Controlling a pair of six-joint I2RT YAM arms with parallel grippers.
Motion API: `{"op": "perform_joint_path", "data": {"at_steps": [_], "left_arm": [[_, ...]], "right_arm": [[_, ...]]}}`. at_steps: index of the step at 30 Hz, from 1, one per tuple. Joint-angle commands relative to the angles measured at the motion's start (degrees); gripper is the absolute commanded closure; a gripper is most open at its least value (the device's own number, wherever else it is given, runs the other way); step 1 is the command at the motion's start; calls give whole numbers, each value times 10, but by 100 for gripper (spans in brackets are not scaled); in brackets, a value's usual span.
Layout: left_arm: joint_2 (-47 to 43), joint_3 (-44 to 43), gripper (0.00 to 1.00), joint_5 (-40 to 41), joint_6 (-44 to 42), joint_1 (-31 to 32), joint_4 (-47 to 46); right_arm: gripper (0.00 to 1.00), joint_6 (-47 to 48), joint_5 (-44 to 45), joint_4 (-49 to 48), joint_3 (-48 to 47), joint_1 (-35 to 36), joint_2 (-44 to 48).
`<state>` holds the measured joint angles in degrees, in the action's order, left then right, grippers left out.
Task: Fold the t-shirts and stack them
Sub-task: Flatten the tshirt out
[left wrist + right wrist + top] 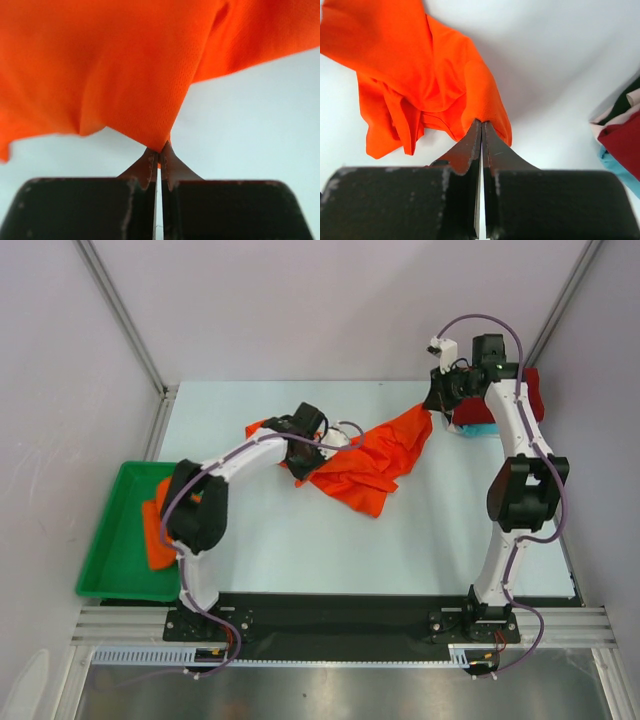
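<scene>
Two black-and-white arms are rising from the near edge of the pale, smooth table (400, 540). Just left of the left arm's base, a green tray (105, 540) of glossy plastic is sitting at the table's edge. It is holding a flat wad of orange cloth (155, 530), partly hidden behind the arm.

Further in, the left pincer (160, 152) is pressing its two thin, tapered metal tips together on a drooping point of the orange t-shirt (370, 465). In the left wrist view, the fabric is showing a fine mesh weave and hanging above the tips in broad, soft folds. The shirt is lying crumpled across the middle of the table. It is stretching from the left pincer toward the far right in a loose, wrinkled band, with one rumpled lobe spilling toward the near side.

At the band's far right end, the right pincer (481, 125) is clamping its tips tightly on a bunched corner of the same shirt, which is fanning out from the tips in deep creases.

Beyond it, at the far right of the table, a dark red t-shirt (533, 390) is lying on top of a turquoise t-shirt (478, 429) in a soft, layered pile.
</scene>
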<state>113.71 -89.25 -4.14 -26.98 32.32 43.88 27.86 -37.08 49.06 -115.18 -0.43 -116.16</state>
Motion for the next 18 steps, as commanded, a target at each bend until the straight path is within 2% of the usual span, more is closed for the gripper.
{"op": "perform_joint_path", "data": {"at_steps": [1,8,14,18], "left_arm": [[-155,8,100,26,-13,-13,-2],[-319,43,99,83,-65,-19,-34],[-390,8,99,84,-71,-18,29],[-456,-8,100,87,-79,-16,46]], "right_arm": [[100,-3,15,-12,-7,1,73],[100,-31,46,-22,9,-19,185],[100,-54,81,-52,59,-23,337],[100,-61,90,-34,58,-22,413]]}}
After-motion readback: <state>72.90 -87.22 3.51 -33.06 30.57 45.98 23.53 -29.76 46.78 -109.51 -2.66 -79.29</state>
